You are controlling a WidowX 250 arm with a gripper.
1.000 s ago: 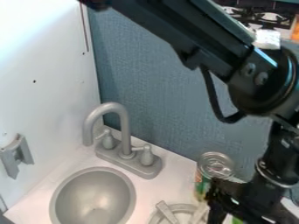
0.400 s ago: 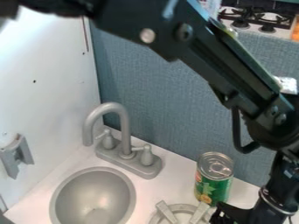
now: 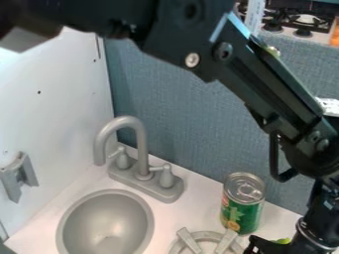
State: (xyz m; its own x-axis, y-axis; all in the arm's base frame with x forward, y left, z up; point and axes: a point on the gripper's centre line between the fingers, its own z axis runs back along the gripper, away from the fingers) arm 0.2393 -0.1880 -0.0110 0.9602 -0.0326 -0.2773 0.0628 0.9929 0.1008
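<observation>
green can [image 3: 241, 217], silver lid [image 3: 244, 187] | upright on white counter [image 3: 198, 202] | lime-green item [image 3: 283, 241], mostly hidden

No legible text, number or sign. Can [image 3: 244, 196], lower right of the frame: green label [image 3: 242, 216] with red and pale marks, print too small to read. White tag [image 3: 329, 106] on the robot arm [image 3: 271, 77], right edge: dark marks, likewise unreadable
</observation>
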